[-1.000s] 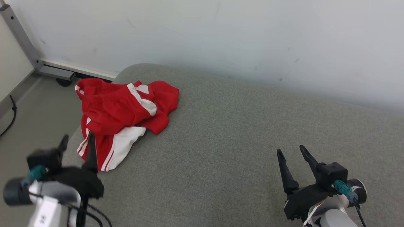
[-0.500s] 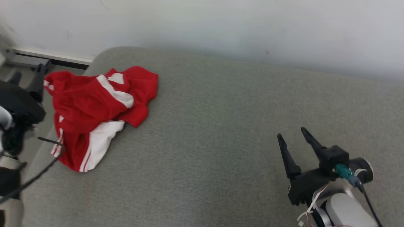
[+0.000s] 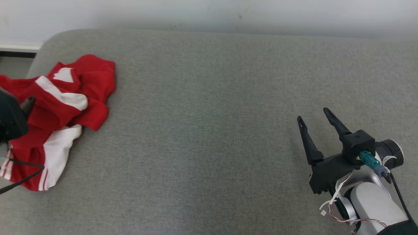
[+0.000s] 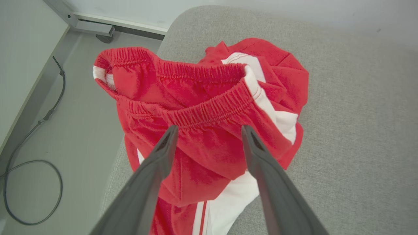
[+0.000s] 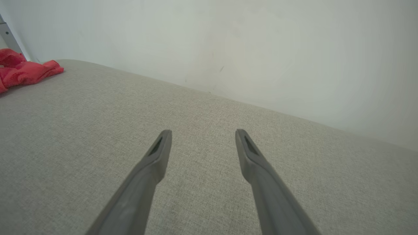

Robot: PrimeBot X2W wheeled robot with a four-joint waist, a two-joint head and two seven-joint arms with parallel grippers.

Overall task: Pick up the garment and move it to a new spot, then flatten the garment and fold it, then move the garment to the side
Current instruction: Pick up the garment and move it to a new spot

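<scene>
Red shorts (image 4: 209, 156), white-striped, crumpled at the grey cushion's (image 3: 209, 130) left end. My left gripper (image 4: 209, 130) hangs fingers spread at their waistband (image 4: 202, 114); my right gripper (image 3: 312, 114) gapes wide too, well apart over bare cushion.

Red-and-white garment (image 4: 209, 107) — crumpled at the grey cushion's (image 3: 209, 130) left end

Garment (image 3: 62, 107) partly behind left tool (image 3: 16, 112), itself cut by head-view edge.
</scene>
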